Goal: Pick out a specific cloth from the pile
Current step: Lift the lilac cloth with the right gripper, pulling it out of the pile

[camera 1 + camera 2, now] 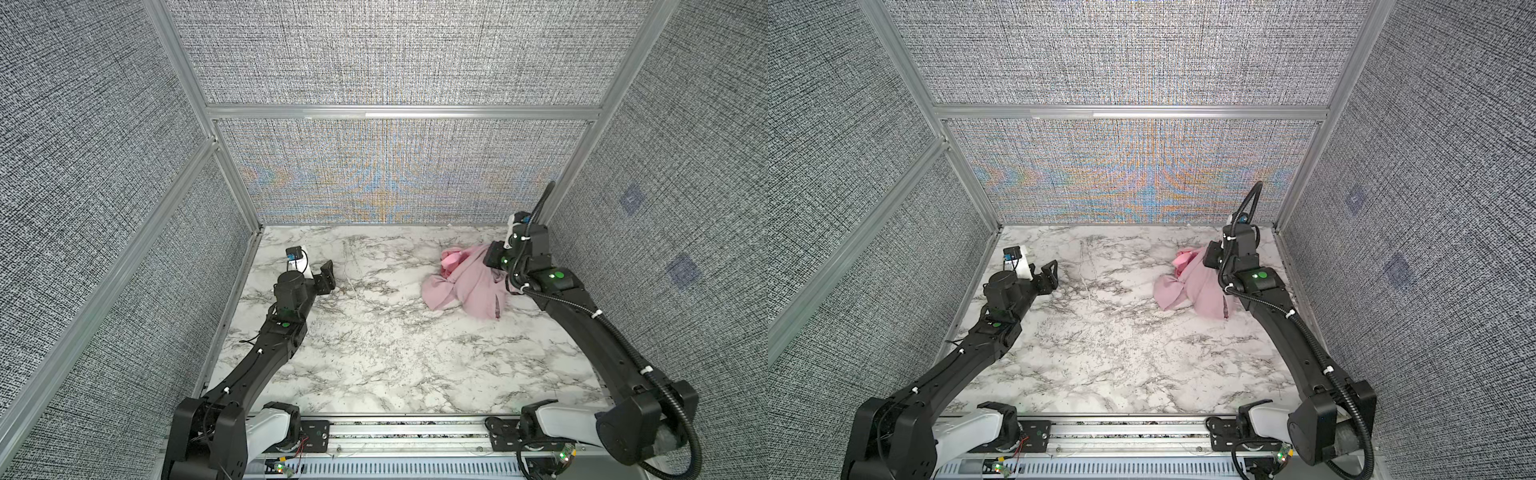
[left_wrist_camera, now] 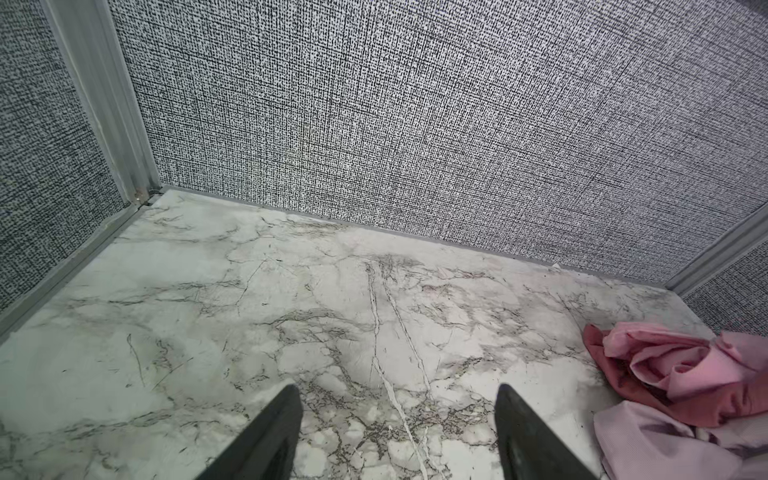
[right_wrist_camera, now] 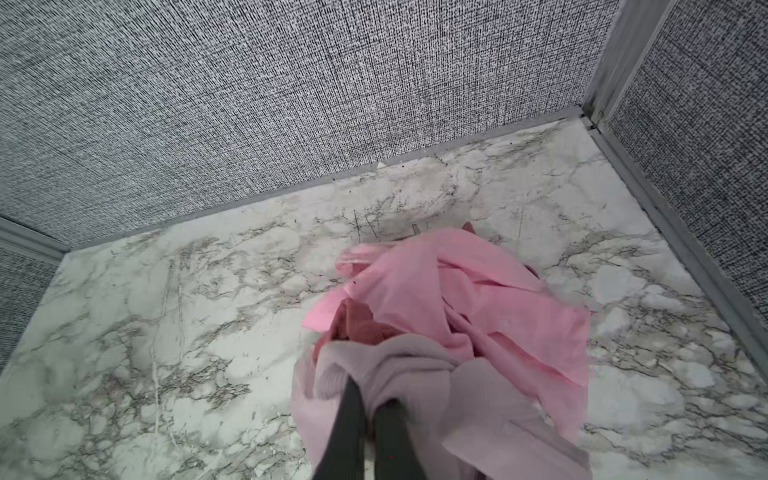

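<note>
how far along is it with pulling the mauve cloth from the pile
Done: right pincer shut on a fold of the pale mauve cloth. In hand: that cloth tents up toward it, yet lies against the bright pink cloth and dark rose cloth. Remaining: pulling it clear; left pincer open, idle.

The grey-veined white marble surface bears the pile of pink cloths, heaped near its far right corner.

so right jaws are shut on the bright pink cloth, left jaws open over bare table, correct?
No. The right jaws are shut on the pale mauve cloth, not the bright pink cloth; the right wrist view shows it. The rest holds.
</note>
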Tool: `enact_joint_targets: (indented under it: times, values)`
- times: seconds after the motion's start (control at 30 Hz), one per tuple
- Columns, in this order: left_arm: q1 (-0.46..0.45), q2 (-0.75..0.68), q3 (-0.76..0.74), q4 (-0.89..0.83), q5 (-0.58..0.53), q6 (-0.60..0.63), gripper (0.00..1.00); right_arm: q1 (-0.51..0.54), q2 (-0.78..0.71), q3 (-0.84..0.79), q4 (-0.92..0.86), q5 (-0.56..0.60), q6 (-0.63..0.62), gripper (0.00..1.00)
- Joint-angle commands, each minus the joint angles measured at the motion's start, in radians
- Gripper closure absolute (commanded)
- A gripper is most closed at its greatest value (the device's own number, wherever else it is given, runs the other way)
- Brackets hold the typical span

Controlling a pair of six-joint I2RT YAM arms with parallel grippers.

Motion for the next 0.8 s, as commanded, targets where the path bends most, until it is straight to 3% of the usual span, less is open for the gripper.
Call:
enact_joint_targets:
  times: [0.0, 0.37, 0.77]
  values:
    - [0.0, -0.005, 0.011, -0.005, -0.016, 0.013, 0.25, -0.01, 0.009, 0.056, -0.006, -0.057, -0.011, 1.0]
    - [0.0, -0.016, 0.053, -0.053, -0.01, 0.004, 0.25, -0.026, 0.018, 0.276, -0.062, -0.212, -0.038, 1.0]
    - [-0.001, -0.097, 0.202, -0.305, -0.061, -0.017, 0.26, 0.037, 0.079, 0.553, -0.109, -0.438, -0.053, 1.0]
